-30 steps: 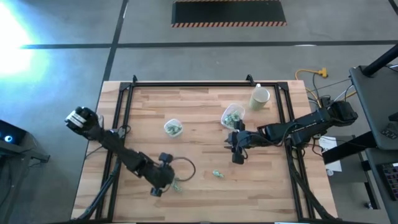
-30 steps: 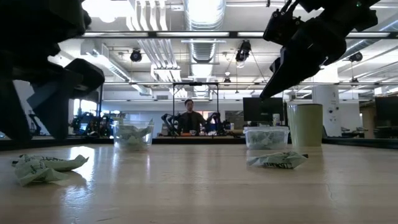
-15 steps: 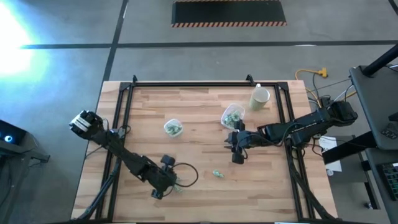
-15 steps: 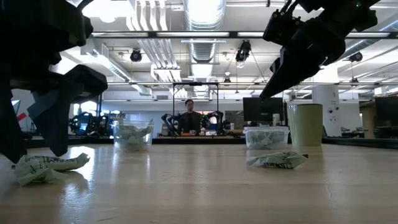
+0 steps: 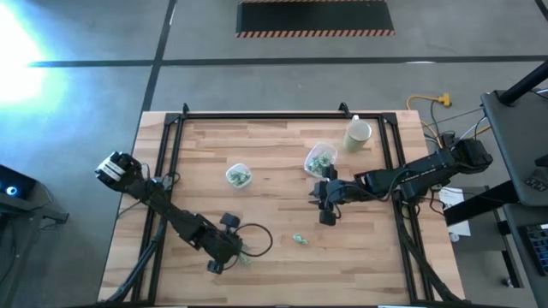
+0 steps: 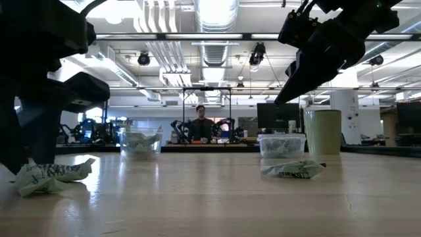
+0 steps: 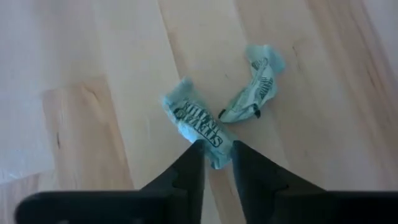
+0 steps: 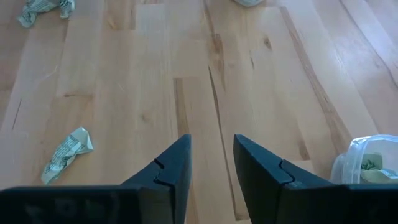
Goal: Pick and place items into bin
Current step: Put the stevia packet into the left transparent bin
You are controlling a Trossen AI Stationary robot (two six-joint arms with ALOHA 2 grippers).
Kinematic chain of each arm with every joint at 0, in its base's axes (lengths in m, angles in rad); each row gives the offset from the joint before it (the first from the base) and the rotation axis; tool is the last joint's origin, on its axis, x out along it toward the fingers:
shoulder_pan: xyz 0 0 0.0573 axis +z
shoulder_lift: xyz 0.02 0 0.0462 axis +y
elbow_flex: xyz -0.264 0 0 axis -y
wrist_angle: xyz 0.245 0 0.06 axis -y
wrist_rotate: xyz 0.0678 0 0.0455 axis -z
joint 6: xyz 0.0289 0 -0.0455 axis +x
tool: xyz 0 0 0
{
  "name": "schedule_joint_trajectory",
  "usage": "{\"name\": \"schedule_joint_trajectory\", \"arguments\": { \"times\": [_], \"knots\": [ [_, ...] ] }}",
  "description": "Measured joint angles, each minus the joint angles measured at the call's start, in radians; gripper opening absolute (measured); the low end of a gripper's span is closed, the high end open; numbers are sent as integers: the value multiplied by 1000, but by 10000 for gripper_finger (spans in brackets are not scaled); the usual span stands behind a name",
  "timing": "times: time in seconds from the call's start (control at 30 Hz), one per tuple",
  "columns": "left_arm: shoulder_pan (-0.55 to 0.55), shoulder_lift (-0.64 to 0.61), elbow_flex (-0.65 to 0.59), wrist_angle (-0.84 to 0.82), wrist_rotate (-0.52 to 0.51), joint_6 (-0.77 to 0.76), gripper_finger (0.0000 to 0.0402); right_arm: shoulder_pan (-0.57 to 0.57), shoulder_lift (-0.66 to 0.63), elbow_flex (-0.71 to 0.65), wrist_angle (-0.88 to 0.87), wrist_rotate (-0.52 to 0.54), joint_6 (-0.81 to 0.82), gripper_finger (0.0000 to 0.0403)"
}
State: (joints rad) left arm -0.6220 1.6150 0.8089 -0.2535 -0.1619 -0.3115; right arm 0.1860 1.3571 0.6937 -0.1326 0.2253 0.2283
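Note:
The items are small crumpled pale green and white pieces. Two lie close together near the table's front left: one reaches between my left gripper's fingers, the other lies just beyond it. My left gripper is closing on the nearer one. A third item lies alone at the front middle. My right gripper hangs open above the table's middle, with nothing between its fingers. My left gripper has the end of the crumpled item nearest to it between its two fingertips. The fingers slant down at it from above. The item lies on the table, and its other end sticks out beyond the fingertips.
Two clear tubs with green pieces inside stand on the far half of the table, one at the left middle and one tilted near the right arm. A tall cream cup stands at the far right. A black frame rims the table.
My left gripper has come down a little onto the pair of items near the front edge, and its fingers are closing on the nearer one. The item stays on the table.

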Motion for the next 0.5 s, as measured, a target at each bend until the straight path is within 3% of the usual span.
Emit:
{"name": "schedule_joint_trajectory", "arguments": {
  "times": [0.23,0.37,0.5],
  "knots": [
    [0,1,-2,-2,11,3,7,0,0,0,0,0,0,104],
    [1,0,1,-31,-12,4,3,0,0,0,0,0,0,107],
    [0,-8,37,-126,-98,4,1,0,0,0,0,0,0,104]
  ]
}}
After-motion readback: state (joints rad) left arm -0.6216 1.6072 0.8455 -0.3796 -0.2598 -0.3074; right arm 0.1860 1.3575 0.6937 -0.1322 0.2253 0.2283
